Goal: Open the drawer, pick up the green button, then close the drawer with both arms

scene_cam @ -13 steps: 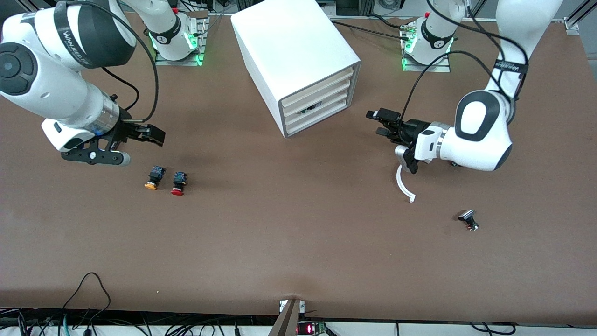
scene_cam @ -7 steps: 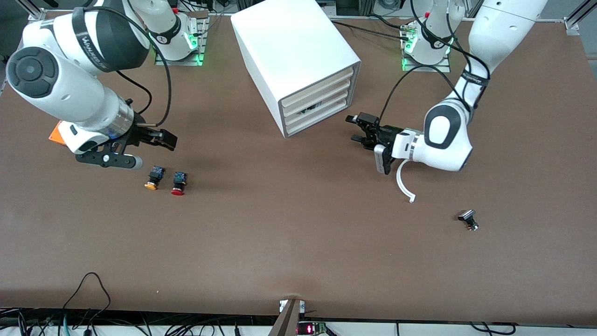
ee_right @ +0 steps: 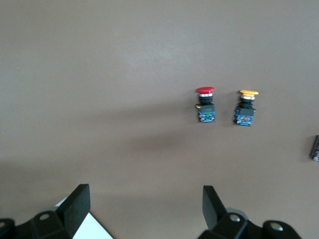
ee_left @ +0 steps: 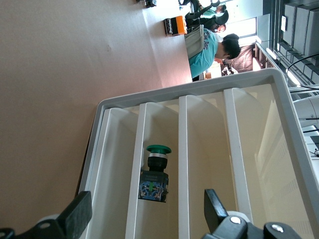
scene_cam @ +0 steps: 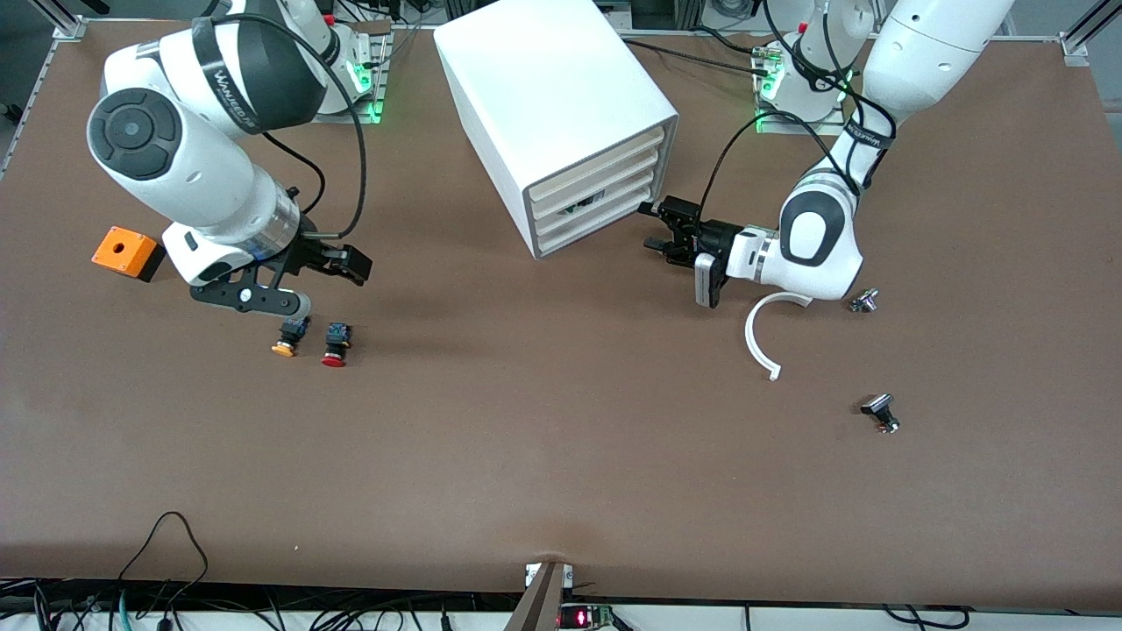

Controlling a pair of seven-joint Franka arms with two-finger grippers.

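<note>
1. The desk is a wide brown surface; the white cabinet stands on it between the two arm bases, its four drawers all pushed in.
2. The right arm carries a black band with small writing; the band's writing cannot be read surely.
3. The right gripper hangs over bare desk, beside the orange button and red button. Its jaws stand wide apart and hold nothing.
4. The left gripper is just in front of the cabinet, at the drawers' end toward the left arm's base. Its jaws are spread wide, empty, touching nothing.
5. The drawer holding the green button is second from the desk; the button lies on its side inside.
6. An orange box sits at the right arm's end of the desk.
7. A white curved strip lies near the left arm.
</note>
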